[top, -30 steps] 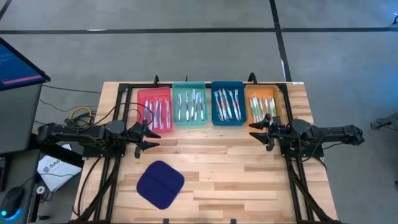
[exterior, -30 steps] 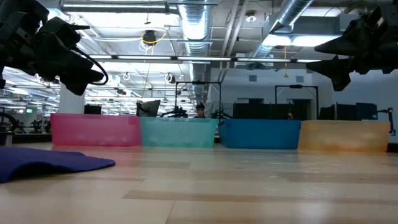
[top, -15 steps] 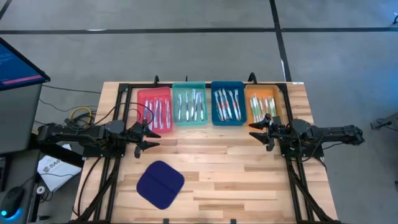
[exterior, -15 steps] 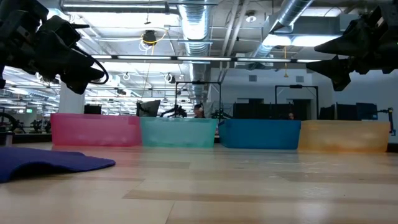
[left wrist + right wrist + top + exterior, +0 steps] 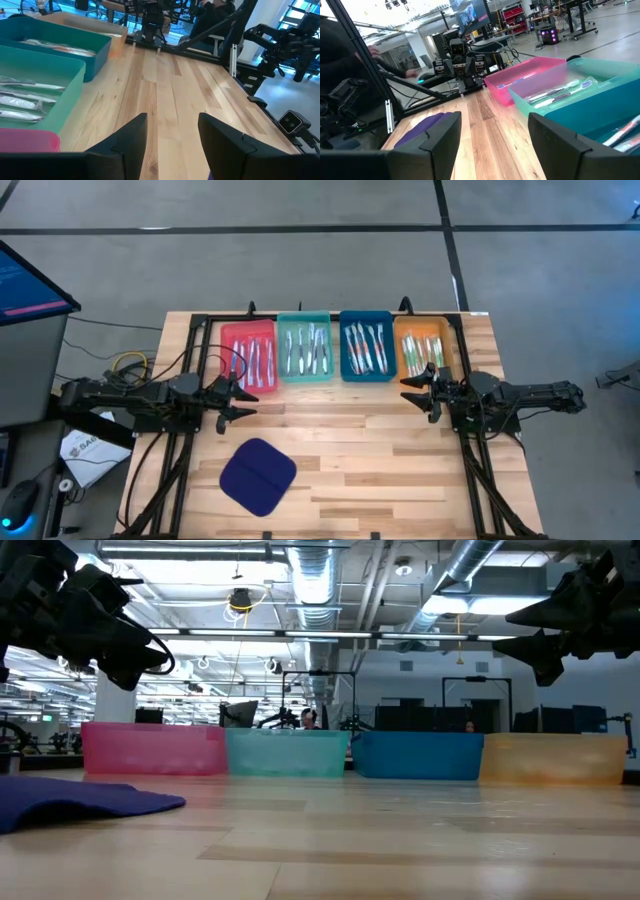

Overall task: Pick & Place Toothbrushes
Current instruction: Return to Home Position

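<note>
Several toothbrushes lie in each of the trays along the table's far edge: red tray (image 5: 248,356), teal tray (image 5: 304,348), blue tray (image 5: 366,347), orange tray (image 5: 423,348). Toothbrushes (image 5: 22,100) show in the teal tray in the left wrist view, and toothbrushes (image 5: 557,92) in the right wrist view. My left gripper (image 5: 244,400) hovers open above the table's left side, in front of the red tray. My right gripper (image 5: 408,391) hovers open at the right, in front of the orange tray. Both hold nothing.
A dark blue cloth pad (image 5: 258,476) lies flat on the wooden table (image 5: 360,450) near the front left. Bare wood lies between the two grippers and across the middle of the table. A screen (image 5: 25,280) stands off the table's left.
</note>
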Available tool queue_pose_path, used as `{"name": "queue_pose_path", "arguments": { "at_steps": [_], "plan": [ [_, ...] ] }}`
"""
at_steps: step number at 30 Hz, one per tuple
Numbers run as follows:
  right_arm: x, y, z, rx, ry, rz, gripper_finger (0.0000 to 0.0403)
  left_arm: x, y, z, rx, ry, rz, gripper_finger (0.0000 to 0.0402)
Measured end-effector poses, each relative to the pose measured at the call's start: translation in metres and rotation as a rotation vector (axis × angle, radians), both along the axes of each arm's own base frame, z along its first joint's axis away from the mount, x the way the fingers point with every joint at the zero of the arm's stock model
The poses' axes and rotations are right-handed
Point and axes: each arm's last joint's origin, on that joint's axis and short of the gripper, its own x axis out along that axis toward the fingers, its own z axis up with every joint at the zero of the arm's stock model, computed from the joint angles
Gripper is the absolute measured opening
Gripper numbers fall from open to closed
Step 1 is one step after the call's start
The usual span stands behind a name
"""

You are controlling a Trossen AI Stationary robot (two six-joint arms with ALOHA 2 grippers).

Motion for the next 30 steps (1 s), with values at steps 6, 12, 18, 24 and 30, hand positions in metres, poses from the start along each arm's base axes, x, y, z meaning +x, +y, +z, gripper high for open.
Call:
{"name": "queue_pose_path", "arguments": {
  "at_steps": [6,12,18,24,30],
  "plan": [
    [0.0000,0.0000,0.0000,0.000,0.000,0.000,0.0225,0.0000,0.0000,0.0000,0.000,0.000,0.000,0.0172],
    [0.0000,0.0000,0.0000,0.000,0.000,0.000,0.0225,0.0000,0.0000,0.0002,0.000,-0.002,0.000,0.0172],
    [0.0000,0.0000,-0.0001,0.000,0.000,0.000,0.0225,0.0001,0.0000,0.0007,0.000,-0.008,0.000,0.0172],
    [0.0000,0.0000,0.0000,0.000,0.000,0.000,0.0225,0.0001,0.0000,0.0009,0.000,-0.009,0.000,0.0172],
    [0.0000,0.0000,-0.0001,0.000,0.000,0.000,0.0225,0.0002,0.0000,0.0014,0.000,-0.015,0.000,0.0172]
  ]
}}
